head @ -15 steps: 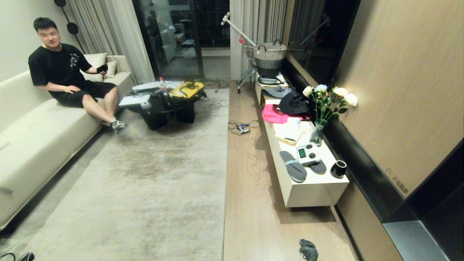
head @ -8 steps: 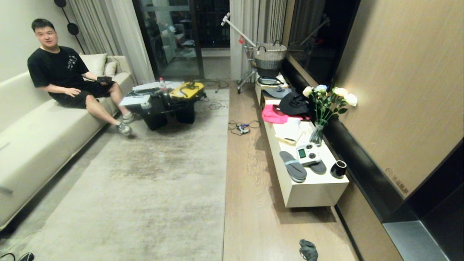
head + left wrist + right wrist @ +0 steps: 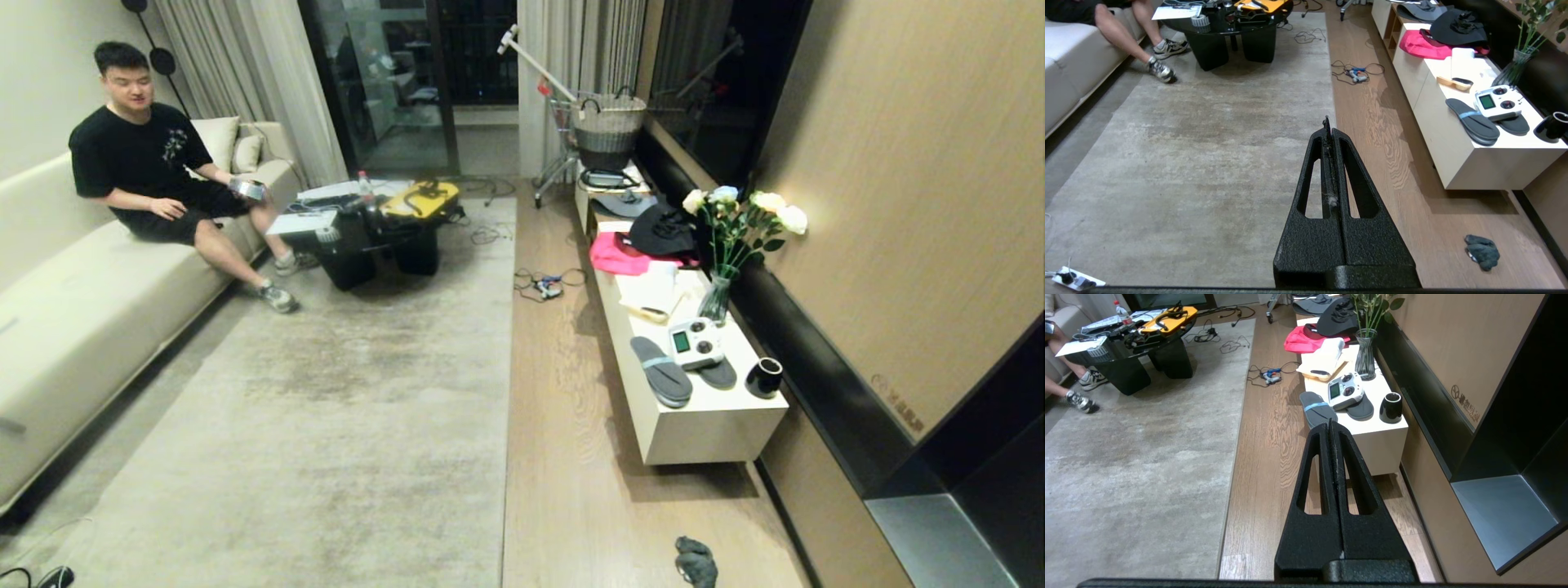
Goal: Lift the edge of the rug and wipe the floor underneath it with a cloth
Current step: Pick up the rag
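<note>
Your left gripper (image 3: 1327,122) and right gripper (image 3: 1330,424) have fingers pressed together, empty, above the floor (image 3: 563,457). The cloth (image 3: 695,562) lies crumpled there, well apart from the flat rug edge (image 3: 508,408).

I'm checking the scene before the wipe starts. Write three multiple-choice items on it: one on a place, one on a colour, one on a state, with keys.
1. Where does the cloth lie?
A. on the bare floor near the white low cabinet
B. on the rug
C. on the sofa

2. What colour is the fabric lying on the cabinet beside the black hat?
A. yellow
B. bright pink
C. green

3. How does the left end effector stand?
A. wide open
B. shut on the cloth
C. shut, holding nothing

Key: 1 A, the cloth sits on wood planks right of the rug edge, apart from it. 2 B, the head view shows pink fabric there. 3 C, the left wrist view shows its fingers pressed together in the air, as the right end effector shows in its own view.
</note>
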